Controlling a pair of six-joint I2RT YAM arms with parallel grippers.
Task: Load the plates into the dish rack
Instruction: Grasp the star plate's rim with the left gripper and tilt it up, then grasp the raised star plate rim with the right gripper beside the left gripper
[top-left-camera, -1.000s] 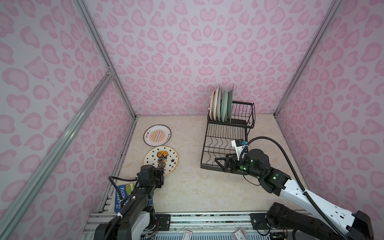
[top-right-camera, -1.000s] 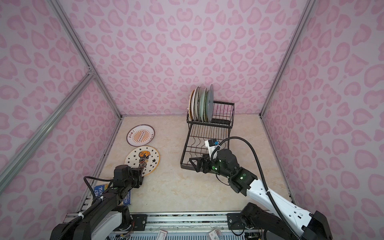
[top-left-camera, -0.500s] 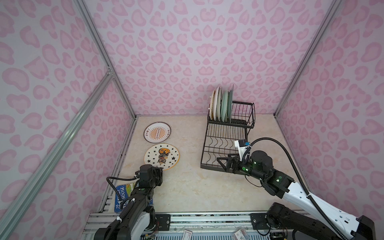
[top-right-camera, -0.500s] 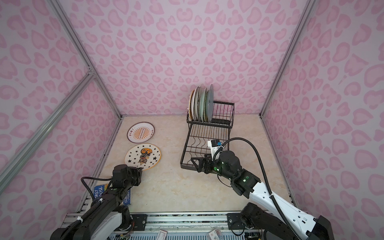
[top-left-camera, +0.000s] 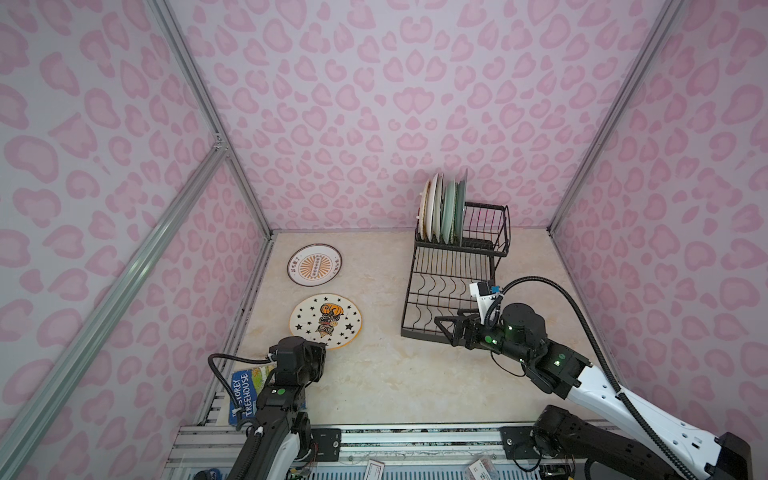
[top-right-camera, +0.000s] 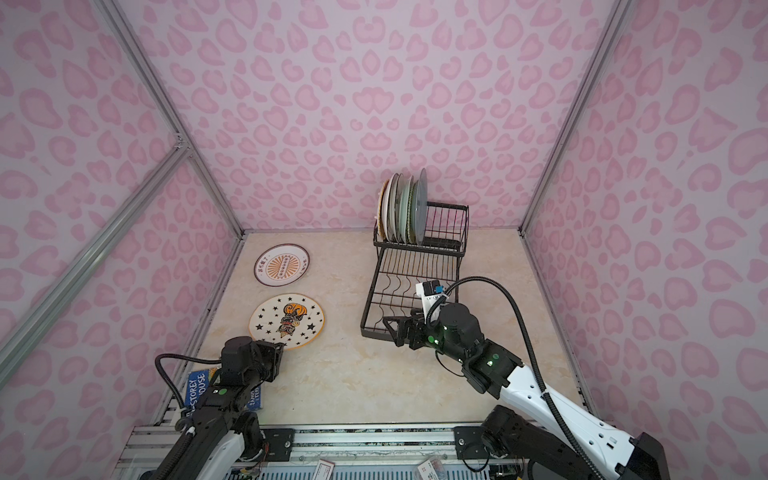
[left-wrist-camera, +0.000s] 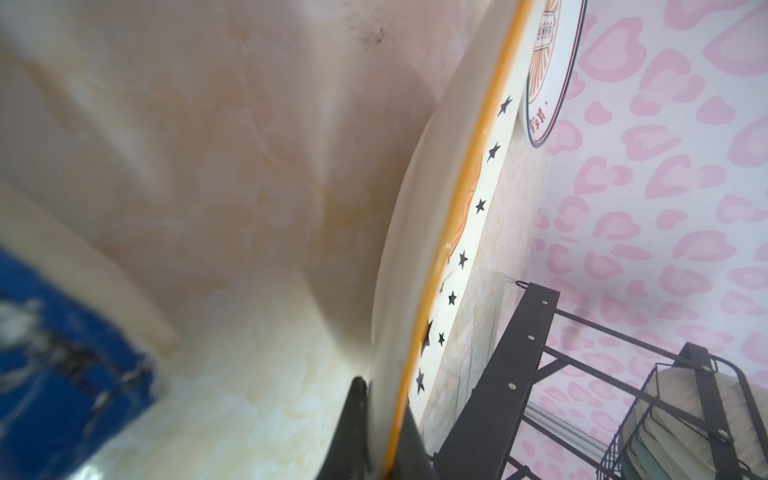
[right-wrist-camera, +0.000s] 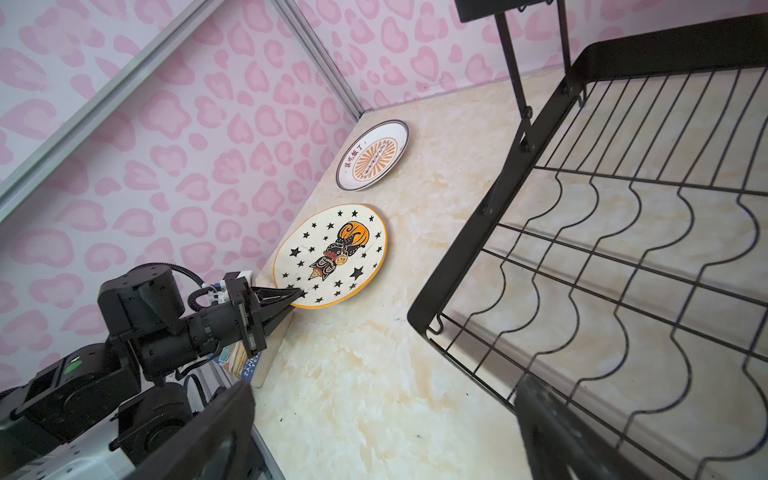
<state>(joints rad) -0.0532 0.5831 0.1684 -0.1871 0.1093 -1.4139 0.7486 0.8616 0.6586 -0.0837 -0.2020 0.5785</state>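
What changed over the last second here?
The left claw, half open before, shut on the near rim of the star plate. The right claw, open beside the dish rack, the sunburst plate and the racked plates stayed roughly as they were.

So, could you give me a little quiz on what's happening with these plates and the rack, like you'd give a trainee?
1. True or false: the left hand is shut on the rim of the star plate.
2. Where do the loaded plates stand in the dish rack? A) raised back tier B) flat lower tier C) both tiers
3. How many plates are outside the rack?

Key: 1 true. 2 A. 3 two: the star plate and the sunburst plate.
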